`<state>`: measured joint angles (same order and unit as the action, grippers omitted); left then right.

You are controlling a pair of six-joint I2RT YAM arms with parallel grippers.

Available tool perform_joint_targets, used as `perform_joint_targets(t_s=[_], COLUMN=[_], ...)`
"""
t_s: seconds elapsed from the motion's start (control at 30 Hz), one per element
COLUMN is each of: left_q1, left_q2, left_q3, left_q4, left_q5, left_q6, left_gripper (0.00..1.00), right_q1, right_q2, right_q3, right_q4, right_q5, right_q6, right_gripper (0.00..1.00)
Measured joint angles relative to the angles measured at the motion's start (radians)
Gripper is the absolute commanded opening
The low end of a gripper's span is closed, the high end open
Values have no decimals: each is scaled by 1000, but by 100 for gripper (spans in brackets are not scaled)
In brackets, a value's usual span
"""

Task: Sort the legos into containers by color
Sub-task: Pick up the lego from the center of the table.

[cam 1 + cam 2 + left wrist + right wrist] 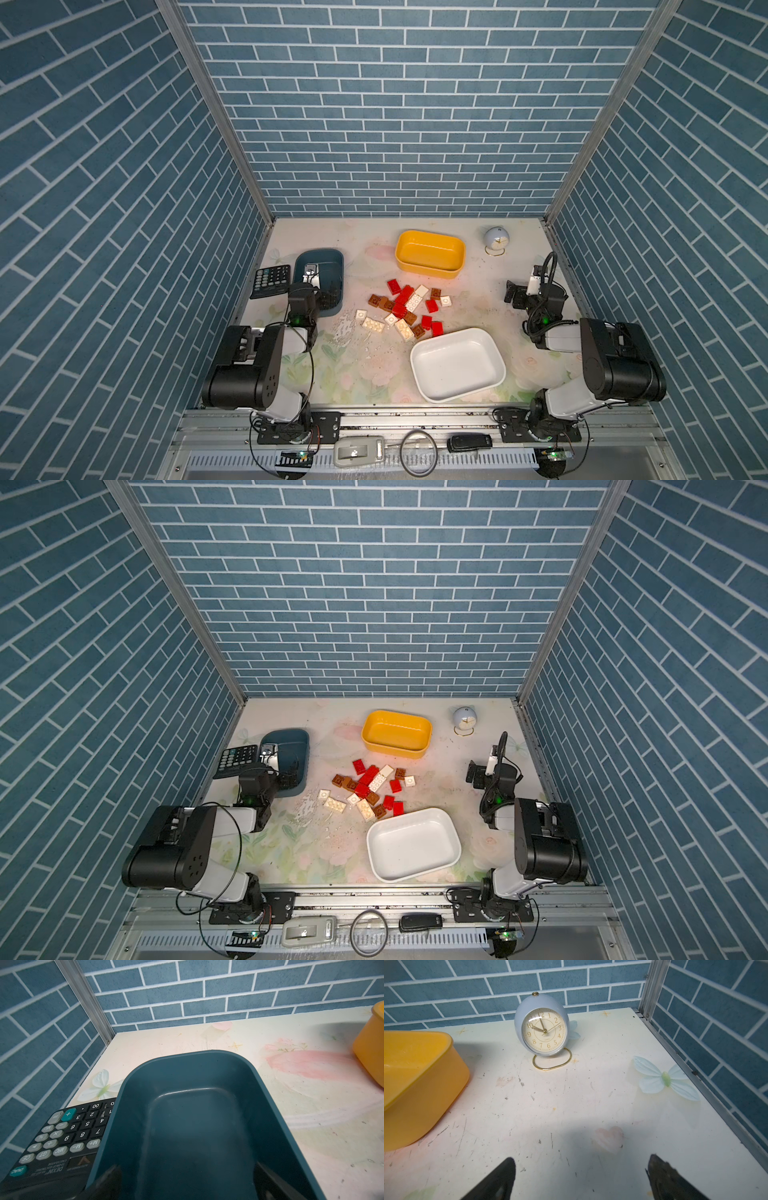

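Note:
Several red, brown and white legos [409, 305] lie loose in a cluster mid-table, seen in both top views. Three containers surround them, all holding no bricks: a yellow tub [429, 253] behind, a dark teal tub [332, 266] to the left, a white tub [457, 365] in front. My left gripper [187, 1169] hangs open over the near end of the teal tub [187, 1059], with nothing between its fingers. At the right side my right gripper [582, 1159] is open above bare table, holding nothing, with the yellow tub [421, 1093] off to its side.
A black calculator [270, 281] lies against the teal tub's left side at the table edge. A small round clock [496, 240] stands at the back right. Brick-patterned walls close in three sides. The arm bases and a metal rail run along the front.

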<state>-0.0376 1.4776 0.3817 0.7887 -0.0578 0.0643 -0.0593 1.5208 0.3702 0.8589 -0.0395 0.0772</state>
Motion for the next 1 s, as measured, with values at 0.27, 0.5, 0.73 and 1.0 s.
perform_joint_targets(t_s=[0.27,0.5,0.73,1.0], left_q1=[-1,-34,-95,-240], left_q2=[-288,-406,-352,-314], left_q3=[157,422,639,717], left_q4=[-331,-761,-1244,-1591], left_q5=[7,-38,-56,-42], left_q6=[-20,-149,-319,-569], left_gripper=[100,100,100,97], right_q1=[-1,-1,-1,-1], right_q2=[-271,-441,-473,-463], right_q3=[23,189,334,467], right_q4=[-201,-501,-837,-1173], right_q5=[-52,-204,-424,-666], right_q6=[0,0,1,-25], right_gripper=[99,99,97,96])
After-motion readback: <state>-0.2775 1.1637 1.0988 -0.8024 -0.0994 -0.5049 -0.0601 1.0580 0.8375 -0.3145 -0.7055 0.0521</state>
